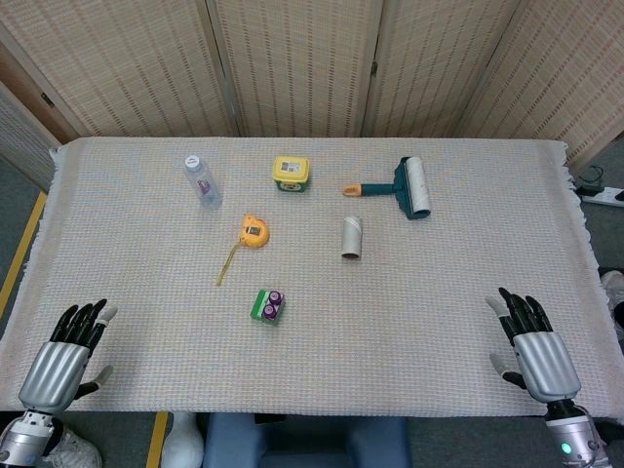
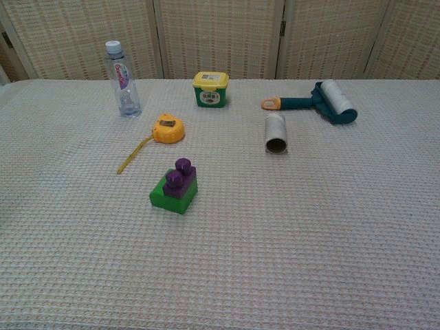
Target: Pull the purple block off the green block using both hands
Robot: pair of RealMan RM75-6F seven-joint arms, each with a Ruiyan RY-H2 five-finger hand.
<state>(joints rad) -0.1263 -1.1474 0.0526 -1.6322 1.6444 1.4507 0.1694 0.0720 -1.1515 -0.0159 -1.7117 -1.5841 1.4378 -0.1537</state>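
A purple block (image 1: 272,302) (image 2: 179,181) sits stacked on a green block (image 1: 261,309) (image 2: 167,197) near the middle front of the table. My left hand (image 1: 66,355) hovers at the table's front left corner with its fingers spread and nothing in it. At the front right edge my right hand (image 1: 533,347) is likewise spread and empty. Both hands are far from the blocks. Neither hand shows in the chest view.
Behind the blocks lie a yellow tape measure (image 1: 253,232) (image 2: 168,128) with its tape pulled out, a clear water bottle (image 1: 202,181) (image 2: 122,79), a yellow-lidded tub (image 1: 291,174) (image 2: 210,89), a cardboard tube (image 1: 351,238) (image 2: 276,133) and a teal lint roller (image 1: 405,186) (image 2: 323,102). A woven cloth (image 1: 439,292) covers the table.
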